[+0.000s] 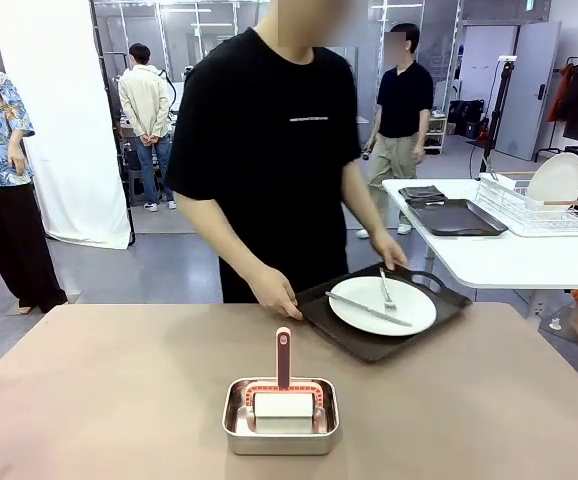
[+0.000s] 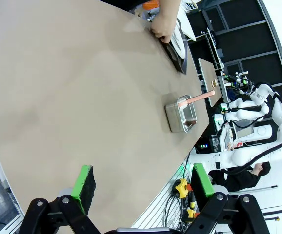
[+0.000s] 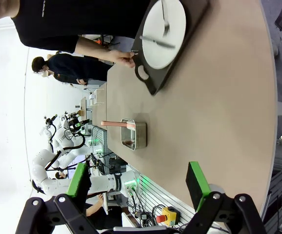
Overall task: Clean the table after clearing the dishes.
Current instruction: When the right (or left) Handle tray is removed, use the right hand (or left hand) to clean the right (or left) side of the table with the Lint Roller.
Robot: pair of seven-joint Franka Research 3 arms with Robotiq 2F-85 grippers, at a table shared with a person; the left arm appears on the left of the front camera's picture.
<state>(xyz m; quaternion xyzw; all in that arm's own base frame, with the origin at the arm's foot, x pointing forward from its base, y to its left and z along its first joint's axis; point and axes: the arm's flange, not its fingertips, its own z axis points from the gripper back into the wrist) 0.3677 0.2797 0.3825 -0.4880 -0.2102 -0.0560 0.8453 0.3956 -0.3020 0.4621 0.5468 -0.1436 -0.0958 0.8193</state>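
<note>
The tan-brown table (image 1: 119,390) spreads across the front view. At its far edge, right of centre, a white plate (image 1: 383,305) with a knife and fork lies on a dark tray (image 1: 314,312). A person in a black shirt grips the tray's edges with both hands (image 1: 277,296). The same tray (image 3: 153,83) and plate (image 3: 163,34) show in the right wrist view. My left gripper (image 2: 141,187) hangs open above the table (image 2: 72,97) with nothing between its green pads. My right gripper (image 3: 138,187) is open too, high over the table (image 3: 219,107).
A small steel pan (image 1: 281,415) holding a white brush with a pink handle (image 1: 283,357) sits at the near middle of the table. A white side table (image 1: 509,255) at the right carries another dark tray and a dish rack with a plate. People stand farther back.
</note>
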